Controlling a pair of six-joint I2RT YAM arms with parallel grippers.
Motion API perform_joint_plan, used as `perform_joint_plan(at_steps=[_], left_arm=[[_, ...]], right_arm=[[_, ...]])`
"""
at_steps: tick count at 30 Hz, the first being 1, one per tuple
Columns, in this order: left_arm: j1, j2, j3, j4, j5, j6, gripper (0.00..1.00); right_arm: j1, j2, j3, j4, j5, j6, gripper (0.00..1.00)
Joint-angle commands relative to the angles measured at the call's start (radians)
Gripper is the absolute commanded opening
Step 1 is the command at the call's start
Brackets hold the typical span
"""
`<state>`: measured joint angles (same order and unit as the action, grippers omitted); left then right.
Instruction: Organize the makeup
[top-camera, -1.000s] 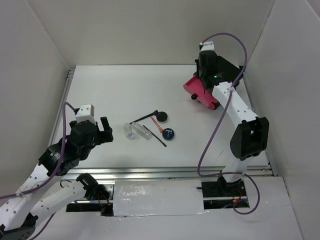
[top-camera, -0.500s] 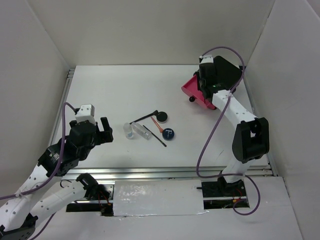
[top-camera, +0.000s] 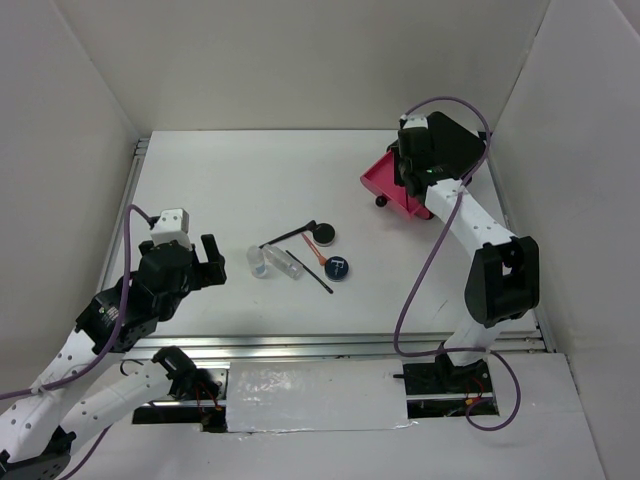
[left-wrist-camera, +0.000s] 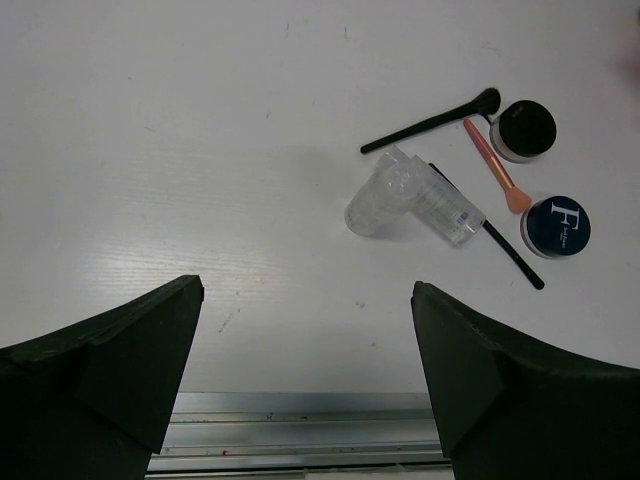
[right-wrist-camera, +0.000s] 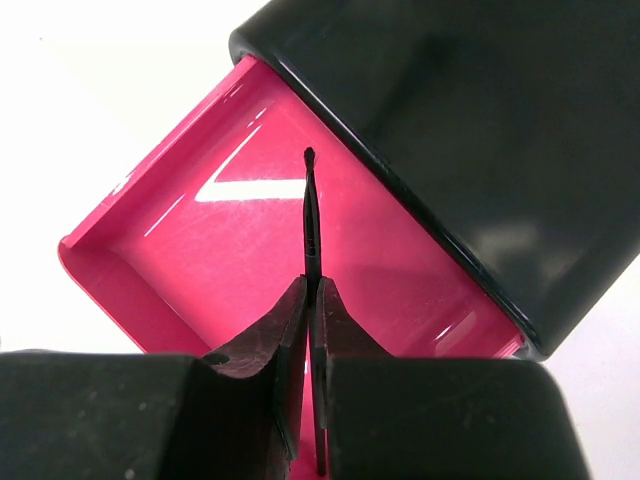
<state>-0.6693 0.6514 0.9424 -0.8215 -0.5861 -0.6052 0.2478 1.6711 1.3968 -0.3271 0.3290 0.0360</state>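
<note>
My right gripper (right-wrist-camera: 312, 290) is shut on a thin black pencil (right-wrist-camera: 311, 215) and holds it over the open pink drawer (right-wrist-camera: 200, 250) of the black box (right-wrist-camera: 460, 130); in the top view the gripper (top-camera: 412, 170) is at the box (top-camera: 455, 140). On the table lie a black compact (top-camera: 324, 235), a dark-blue compact (top-camera: 338, 268), a black brush (top-camera: 290, 235), an orange-tipped stick (top-camera: 313, 247), a black pencil (top-camera: 312, 272), a clear vial (top-camera: 258, 262) and a tube (top-camera: 285, 262). My left gripper (top-camera: 205, 262) is open and empty, left of them.
White walls enclose the table on three sides. A metal rail (top-camera: 340, 345) runs along the near edge. The pulled-out pink drawer (top-camera: 385, 180) juts left from the box at the back right. A purple cable (top-camera: 425, 270) hangs by the right arm.
The right gripper with the pencil has shifted slightly over the pink drawer, which now shows further out to the left. The left arm has not moved.
</note>
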Motion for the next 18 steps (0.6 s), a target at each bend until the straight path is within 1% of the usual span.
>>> perform_joint_plan(at_steps=[1, 4, 7, 8, 9, 14, 18], left_arm=[[-0.004, -0.013, 0.006, 0.032, -0.004, 0.007, 0.99], [-0.004, -0.016, 0.006, 0.033, -0.004, 0.005, 0.99], [-0.004, -0.01, 0.006, 0.033, -0.004, 0.007, 0.99], [-0.004, -0.009, 0.006, 0.033, -0.004, 0.005, 0.99], [-0.004, -0.007, 0.006, 0.033, -0.003, 0.007, 0.99], [-0.004, -0.007, 0.006, 0.032, -0.004, 0.005, 0.99], [-0.004, -0.009, 0.006, 0.035, -0.004, 0.005, 1.0]], right_arm=[[-0.005, -0.004, 0.031, -0.033, -0.002, 0.022, 0.05], [-0.005, -0.008, 0.022, -0.029, -0.015, 0.025, 0.08], [-0.005, -0.013, 0.022, -0.036, -0.018, 0.028, 0.18], [-0.007, -0.014, 0.022, -0.041, -0.018, 0.028, 0.25], [-0.005, -0.017, 0.022, -0.044, -0.024, 0.025, 0.27], [-0.005, -0.027, 0.021, -0.052, -0.01, 0.031, 0.47], [-0.004, -0.048, 0.041, -0.072, -0.022, 0.036, 0.47]])
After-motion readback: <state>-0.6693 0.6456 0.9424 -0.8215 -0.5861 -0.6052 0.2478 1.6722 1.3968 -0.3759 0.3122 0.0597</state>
